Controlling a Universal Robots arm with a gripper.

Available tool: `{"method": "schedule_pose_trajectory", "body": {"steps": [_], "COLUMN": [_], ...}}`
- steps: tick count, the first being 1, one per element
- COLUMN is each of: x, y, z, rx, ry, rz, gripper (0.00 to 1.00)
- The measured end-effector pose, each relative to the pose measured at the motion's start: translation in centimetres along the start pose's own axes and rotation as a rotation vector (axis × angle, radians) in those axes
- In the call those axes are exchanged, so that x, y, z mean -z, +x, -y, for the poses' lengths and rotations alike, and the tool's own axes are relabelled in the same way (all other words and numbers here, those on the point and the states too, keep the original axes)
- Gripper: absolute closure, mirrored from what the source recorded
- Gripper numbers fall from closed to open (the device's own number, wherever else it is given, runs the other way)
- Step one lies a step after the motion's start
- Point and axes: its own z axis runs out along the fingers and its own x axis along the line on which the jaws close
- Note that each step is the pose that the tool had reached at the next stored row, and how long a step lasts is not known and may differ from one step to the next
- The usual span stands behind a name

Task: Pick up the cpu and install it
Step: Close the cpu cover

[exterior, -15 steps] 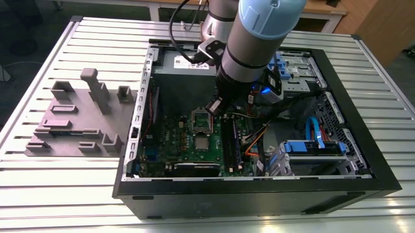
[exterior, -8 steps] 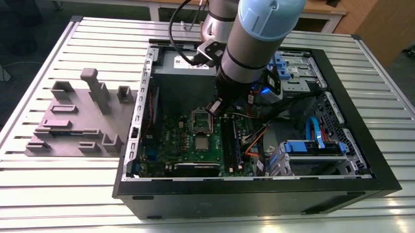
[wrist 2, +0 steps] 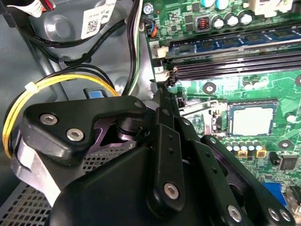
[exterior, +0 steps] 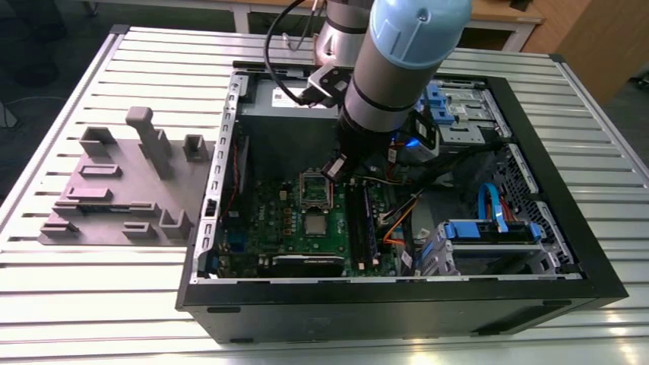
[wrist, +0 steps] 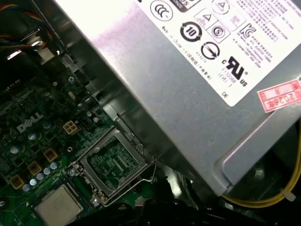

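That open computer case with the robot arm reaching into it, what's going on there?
A robot arm's black gripper is down inside the open black computer case, over the green motherboard. The small square chip with a silver-grey metal top lies on the board beside the rectangular metal socket frame, apart from the gripper, so nothing has been picked up or installed yet. In the first wrist view the chip sits next to the socket frame, below the grey power-supply box.
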Motion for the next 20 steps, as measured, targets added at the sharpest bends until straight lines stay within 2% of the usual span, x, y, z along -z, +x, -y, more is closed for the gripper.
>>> {"method": "schedule_pose_trajectory", "body": {"steps": [8,15,20], "x": [-0.76,-1.26,-1.28], "y": [-0.39,-0.1,-0.05], "z": [-0.31,-0.54,-0.58], "rx": [0.005,0.018,0.02], "ry": [-0.0042,-0.0057,-0.0058], "rz": [0.0055,0.0047,0.0042], "gripper": [0.9,0.9,0.9]}}
